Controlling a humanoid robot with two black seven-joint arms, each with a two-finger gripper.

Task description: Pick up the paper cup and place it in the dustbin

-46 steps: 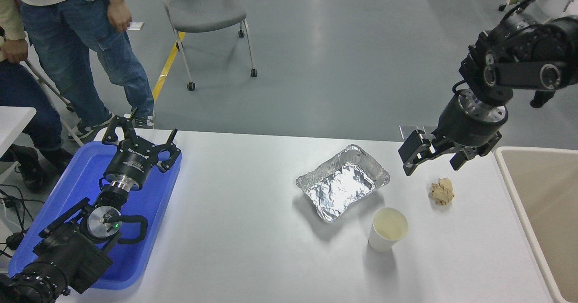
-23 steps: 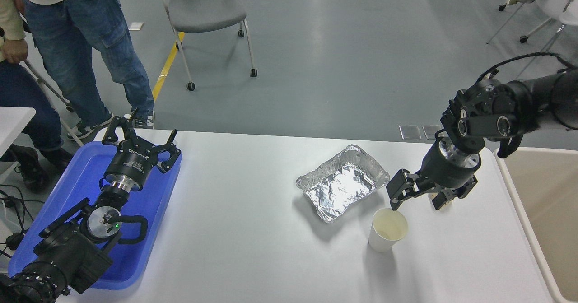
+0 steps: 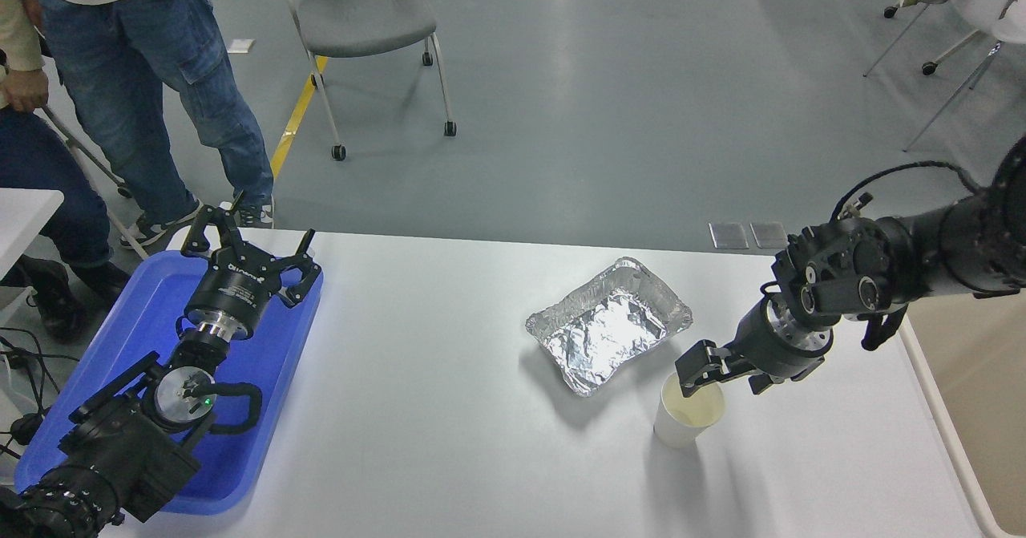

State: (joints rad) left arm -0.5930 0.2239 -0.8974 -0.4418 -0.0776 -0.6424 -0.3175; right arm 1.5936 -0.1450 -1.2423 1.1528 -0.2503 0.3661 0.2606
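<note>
One finger of the spread right gripper hangs above the paper cup rim — bare table nearward.

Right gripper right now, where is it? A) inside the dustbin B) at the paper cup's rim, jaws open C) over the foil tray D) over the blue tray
B: the right gripper sits at the rim of the upright paper cup, with one finger over the cup's mouth and the other out past the rim on the right, jaws spread and not yet closed on it.
</note>
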